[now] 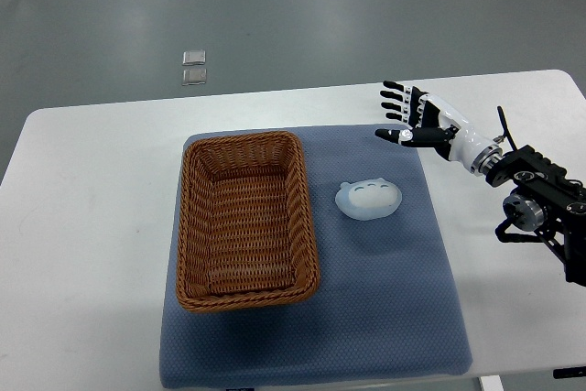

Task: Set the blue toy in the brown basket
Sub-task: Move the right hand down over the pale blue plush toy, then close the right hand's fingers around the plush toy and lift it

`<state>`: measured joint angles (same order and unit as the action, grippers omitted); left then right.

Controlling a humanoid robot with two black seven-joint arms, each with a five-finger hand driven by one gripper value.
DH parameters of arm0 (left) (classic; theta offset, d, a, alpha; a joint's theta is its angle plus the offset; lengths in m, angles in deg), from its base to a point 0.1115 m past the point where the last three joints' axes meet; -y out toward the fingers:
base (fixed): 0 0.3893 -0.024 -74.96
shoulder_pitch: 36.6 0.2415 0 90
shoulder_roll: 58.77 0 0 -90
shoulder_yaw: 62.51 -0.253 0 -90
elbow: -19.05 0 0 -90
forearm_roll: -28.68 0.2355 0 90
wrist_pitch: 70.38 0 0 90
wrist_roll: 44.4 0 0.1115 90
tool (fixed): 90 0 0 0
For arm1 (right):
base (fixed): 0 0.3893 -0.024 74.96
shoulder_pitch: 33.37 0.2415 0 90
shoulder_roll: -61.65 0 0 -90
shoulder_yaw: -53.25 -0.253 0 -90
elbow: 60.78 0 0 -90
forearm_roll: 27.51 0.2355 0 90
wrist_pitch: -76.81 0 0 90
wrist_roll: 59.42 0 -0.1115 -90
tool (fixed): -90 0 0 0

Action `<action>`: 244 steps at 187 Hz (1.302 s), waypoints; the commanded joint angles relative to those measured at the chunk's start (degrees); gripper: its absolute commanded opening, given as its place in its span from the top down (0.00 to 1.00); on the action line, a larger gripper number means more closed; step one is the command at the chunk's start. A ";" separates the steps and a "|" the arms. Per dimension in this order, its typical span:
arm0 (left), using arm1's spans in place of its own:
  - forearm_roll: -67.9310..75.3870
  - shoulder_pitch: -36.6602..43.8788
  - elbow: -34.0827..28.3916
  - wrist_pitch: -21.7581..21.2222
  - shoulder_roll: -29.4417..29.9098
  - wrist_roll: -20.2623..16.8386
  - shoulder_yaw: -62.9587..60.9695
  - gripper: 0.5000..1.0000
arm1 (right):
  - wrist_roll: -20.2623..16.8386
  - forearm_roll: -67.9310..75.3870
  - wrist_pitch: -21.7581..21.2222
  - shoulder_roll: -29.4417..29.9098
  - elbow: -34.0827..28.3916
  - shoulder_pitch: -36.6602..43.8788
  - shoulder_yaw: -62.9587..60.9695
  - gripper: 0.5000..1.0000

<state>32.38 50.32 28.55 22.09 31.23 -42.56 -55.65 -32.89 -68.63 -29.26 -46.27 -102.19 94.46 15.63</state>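
Now the right hand (414,116) hangs over the far right corner of the mat (385,299), fingers spread and holding nothing, its arm coming in from the right edge across the table (82,226). The toy (368,198), pale blue, lies on the mat just right of the basket (247,217) and apart from it, with bare mat on every side. Between the hand and the toy nothing stands in the way. The basket sits lengthwise on the left part of the mat, its left rim near the mat's left edge, its inside bare. Wide strips of bare table run left of the mat and right of it under the arm. Two small clear squares (193,68) lie on the floor beyond the table's far edge.
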 commanded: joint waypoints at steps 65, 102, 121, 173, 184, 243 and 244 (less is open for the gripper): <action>-0.01 0.00 -0.09 0.00 0.00 0.00 -0.10 0.00 | 5.02 -21.03 -2.30 -7.92 -13.35 3.12 9.14 0.19; -0.01 0.00 -0.09 0.00 0.00 0.00 -0.10 0.00 | 6.25 -27.00 -1.77 -10.73 -15.46 5.67 14.24 0.19; -0.01 0.00 -0.09 0.00 0.00 0.00 -0.10 0.00 | 6.16 -29.55 -0.72 -10.65 -15.55 5.85 15.38 0.21; -0.01 -0.08 -0.09 0.00 0.00 0.00 -0.10 0.00 | 4.58 -32.28 9.04 -9.68 -15.11 7.34 22.50 0.23; -0.01 -0.08 -0.09 0.00 0.00 0.00 -0.10 0.00 | 3.96 -32.54 10.27 -9.68 -14.85 7.69 23.20 0.23; 0.08 -0.35 -0.09 0.00 0.00 0.00 -0.01 0.00 | 2.82 -35.88 12.03 -9.59 -13.18 8.04 24.96 0.29; 0.08 -0.35 -0.09 0.00 0.00 0.00 -0.01 0.00 | 2.82 -35.88 12.12 -9.59 -13.18 8.04 25.04 0.29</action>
<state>32.39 49.98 28.45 22.08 31.23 -42.56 -55.66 -30.01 -103.78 -17.80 -55.87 -115.50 102.48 39.64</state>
